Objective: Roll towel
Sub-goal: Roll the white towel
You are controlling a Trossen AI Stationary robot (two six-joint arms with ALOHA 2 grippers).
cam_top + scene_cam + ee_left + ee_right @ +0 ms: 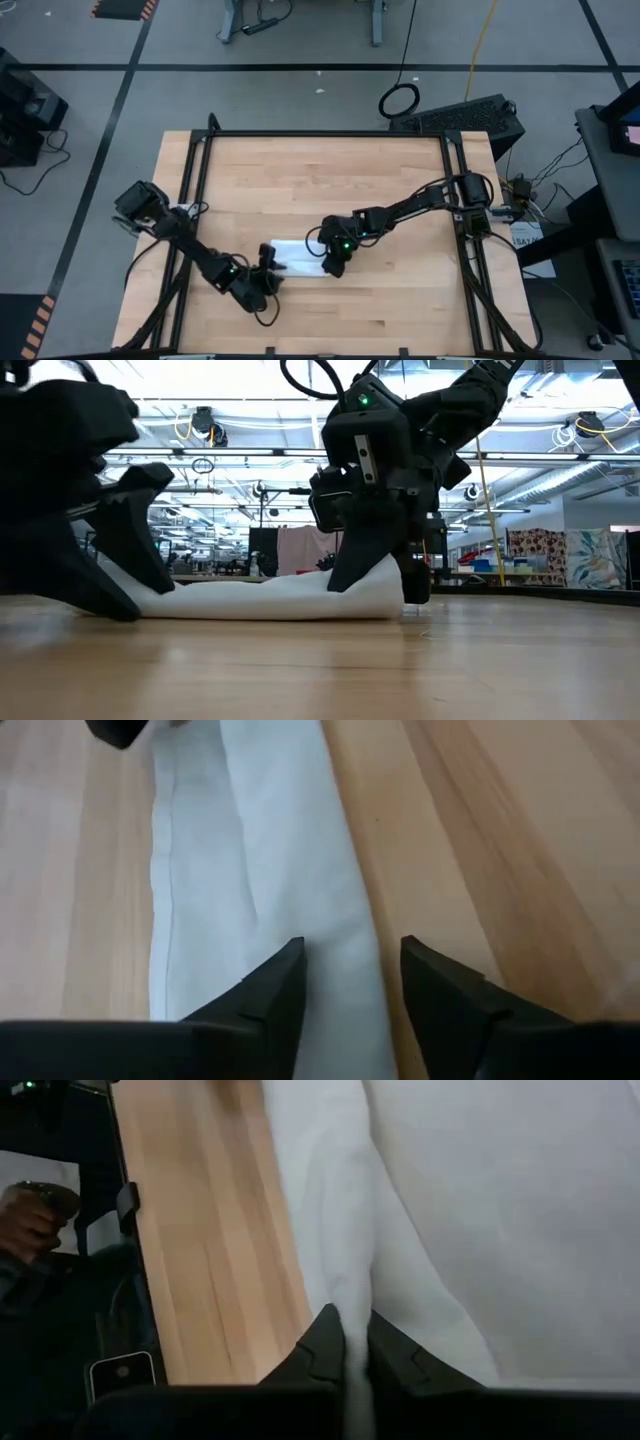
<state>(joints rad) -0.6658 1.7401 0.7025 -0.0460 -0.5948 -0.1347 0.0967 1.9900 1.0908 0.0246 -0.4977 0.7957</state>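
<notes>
The white towel (298,258) lies as a narrow, flattened strip on the wooden table (320,170), a little toward the near edge. In the low view (260,598) its right end rises into a peak. My right gripper (335,262) is at that end, shut on the cloth. My left gripper (268,262) is at the towel's left end, low over the table and open. One of its fingers (285,970) stands over the cloth and the other (420,965) over bare wood, with the towel's long edge (360,950) between them. My right gripper pinches a raised fold of the towel (352,1295) between its two fingers at the towel's right end, coming from above and pointing down. The fold is lifted into a peak (385,570); the rest of the towel lies slack on the table. My left gripper: I cannot tell whether its fingers touch the cloth.
Black frame rails (195,180) run along the table's left and right sides and its far edge. Bare wood lies on the far side of the towel and toward the near edge. A person's hand (30,1220) and a phone (120,1375) show beyond the table in the right wrist view.
</notes>
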